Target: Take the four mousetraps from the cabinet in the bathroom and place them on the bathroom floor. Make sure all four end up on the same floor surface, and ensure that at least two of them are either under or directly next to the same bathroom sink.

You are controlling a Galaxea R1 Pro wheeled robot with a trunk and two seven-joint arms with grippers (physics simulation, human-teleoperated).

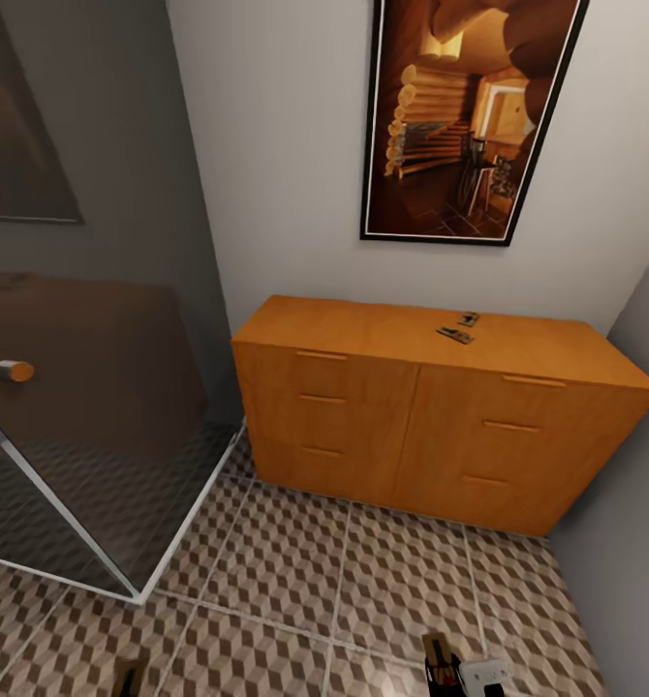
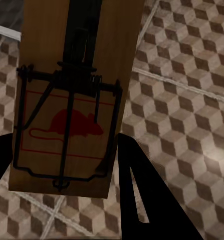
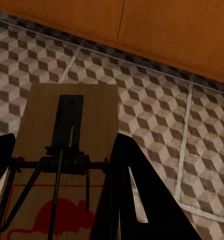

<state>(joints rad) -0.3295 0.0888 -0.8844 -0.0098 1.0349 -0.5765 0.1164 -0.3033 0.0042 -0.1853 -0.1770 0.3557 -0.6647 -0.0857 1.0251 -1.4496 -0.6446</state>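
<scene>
Each gripper pinching one mousetrap: left gripper trap, right gripper trap. Tan wood, black wire, red mouse print, no readable text. Two more traps sit on cabinet top.

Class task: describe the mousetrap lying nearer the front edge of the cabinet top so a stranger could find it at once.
Start at the framed picture on the wall; below it stands the cabinet. On its top, right of the middle, lie two small dark mousetraps. The one wanted, the nearer mousetrap, lies closer to the front edge, left of the farther mousetrap.
</scene>
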